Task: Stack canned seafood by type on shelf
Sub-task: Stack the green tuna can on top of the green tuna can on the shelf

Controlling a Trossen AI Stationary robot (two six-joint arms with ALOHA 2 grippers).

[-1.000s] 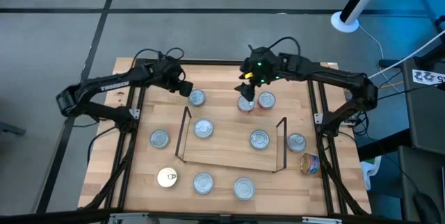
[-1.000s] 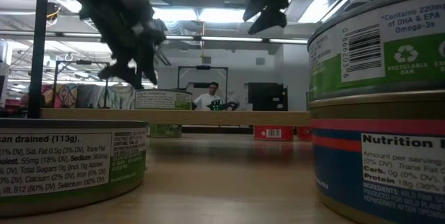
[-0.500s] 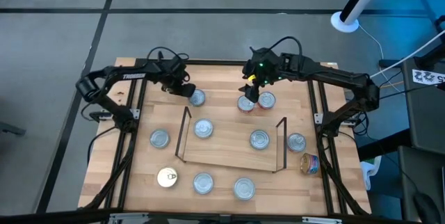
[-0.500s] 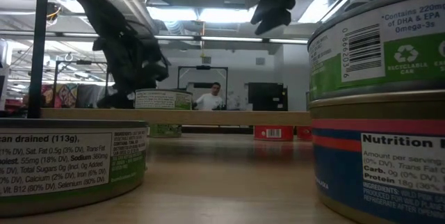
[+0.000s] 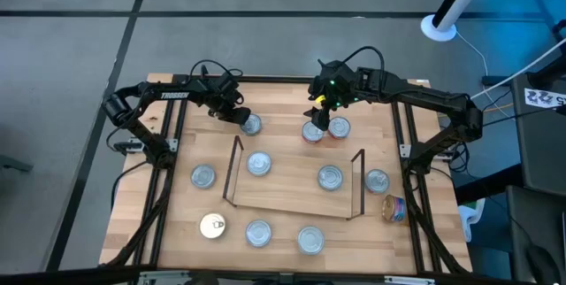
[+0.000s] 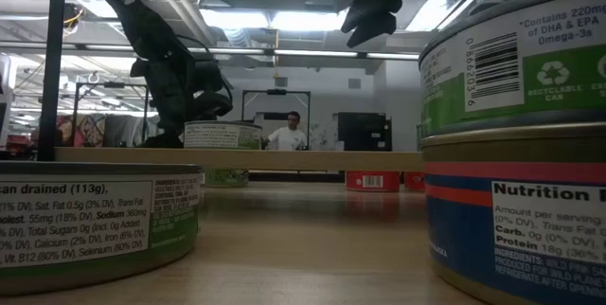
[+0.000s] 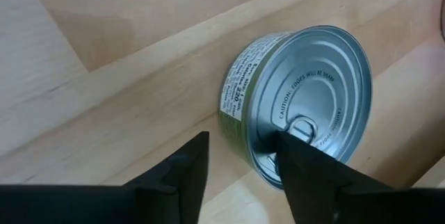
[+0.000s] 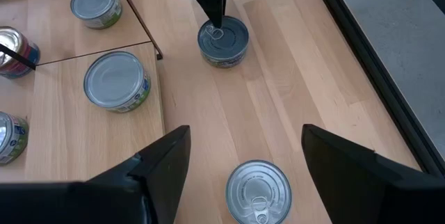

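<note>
Round silver-topped tins lie about the table, and two of them (image 5: pixel 258 163) (image 5: pixel 330 177) stand on the low wooden shelf (image 5: pixel 292 192). My left gripper (image 5: pixel 240 117) is down at a green-labelled tin (image 7: pixel 299 106) by the far left, open. One finger (image 7: pixel 295 158) is over the lid's edge and the other (image 7: pixel 191 161) stands outside the side wall. My right gripper (image 8: pixel 245 132) hangs open high above two tins (image 5: pixel 313 132) (image 5: pixel 339 127) at the far middle. My left gripper comes at the tin slanting down from the table's left. The tin's rim (image 7: pixel 240 130) lies between the two fingers, and the tin stands flat on the table. I cannot tell whether either finger touches it.
More tins stand on the table at the left (image 5: pixel 203 176), along the near edge (image 5: pixel 258 232) (image 5: pixel 310 239) and at the right (image 5: pixel 378 181). A gold-topped one (image 5: pixel 212 225) sits near left, and one (image 5: pixel 394 207) lies on its side. Black wire uprights (image 5: pixel 232 172) (image 5: pixel 359 183) end the shelf.
My left gripper has come down toward the far-left tin and tipped steeper, ending with its fingers astride the tin's rim. The tin has stayed where it was.
</note>
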